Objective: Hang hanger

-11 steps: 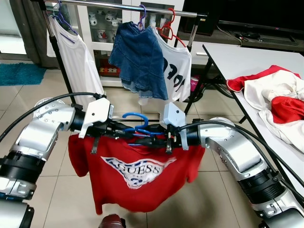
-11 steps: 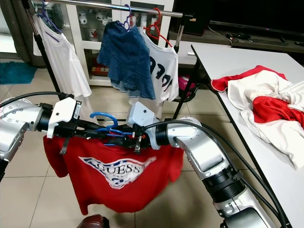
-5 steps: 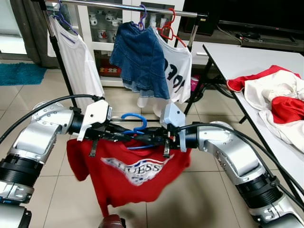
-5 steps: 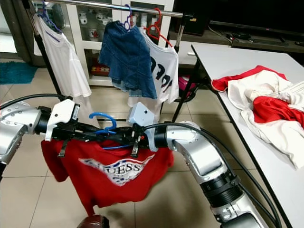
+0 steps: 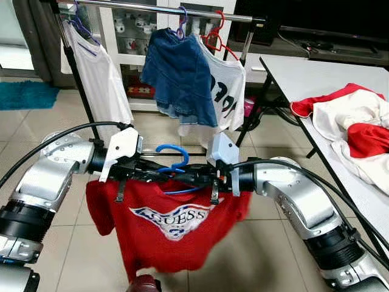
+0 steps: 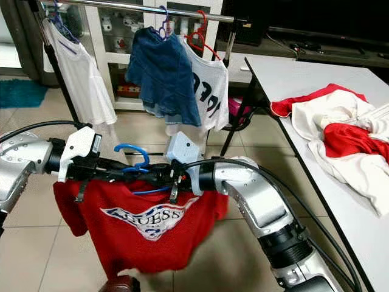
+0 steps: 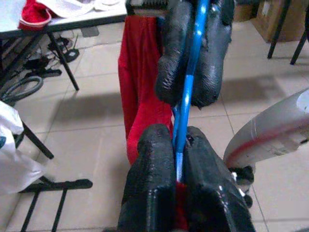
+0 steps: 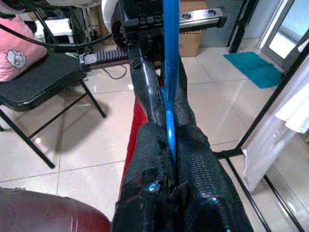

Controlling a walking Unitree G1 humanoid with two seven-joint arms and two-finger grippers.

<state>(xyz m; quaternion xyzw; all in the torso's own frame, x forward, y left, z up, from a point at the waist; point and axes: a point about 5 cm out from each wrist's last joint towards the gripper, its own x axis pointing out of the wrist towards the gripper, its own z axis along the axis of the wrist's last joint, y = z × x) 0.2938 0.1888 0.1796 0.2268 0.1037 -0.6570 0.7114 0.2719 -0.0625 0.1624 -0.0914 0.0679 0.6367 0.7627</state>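
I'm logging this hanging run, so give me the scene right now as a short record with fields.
held item: blue hanger carrying a red shirt
left gripper: shut on the hanger
right gripper: shut on the hanger
rack: ahead, holds a white shirt, denim skirt and printed shirt
table: on the right, with piled clothes
task state: hanger not yet on the rack

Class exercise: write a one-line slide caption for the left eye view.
Both hands, left hand and right hand, hold a blue hanger carrying a red T-shirt.
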